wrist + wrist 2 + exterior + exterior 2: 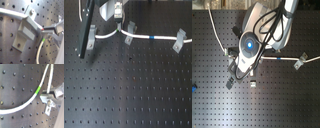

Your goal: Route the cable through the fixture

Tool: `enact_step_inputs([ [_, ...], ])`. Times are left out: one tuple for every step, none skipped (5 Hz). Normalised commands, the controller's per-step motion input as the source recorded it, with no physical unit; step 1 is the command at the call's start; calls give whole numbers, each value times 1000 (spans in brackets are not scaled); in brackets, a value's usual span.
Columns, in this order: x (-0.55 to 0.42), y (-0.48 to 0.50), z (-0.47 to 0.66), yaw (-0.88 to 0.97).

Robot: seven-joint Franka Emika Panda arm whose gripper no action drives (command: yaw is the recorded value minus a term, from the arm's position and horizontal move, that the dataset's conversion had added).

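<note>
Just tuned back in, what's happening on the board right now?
The Panda arm's gripper is down at the far side of the black perforated board, working the white cable. In the first exterior view the cable runs across three grey clips: one on the first exterior view's left, a middle one and one on the right, with the blue band between the last two. Whether the jaws are shut on it is unclear.

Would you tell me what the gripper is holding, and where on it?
It cannot be told: the gripper is at the cable beside a clip, but no grasp shows.
</note>
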Motion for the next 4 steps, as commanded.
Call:
enact_step_inputs([
  [-5, -9, -617, 163],
  [44, -47, -372, 269],
  [122, -133, -208, 0],
  [269, -279, -40, -166],
])
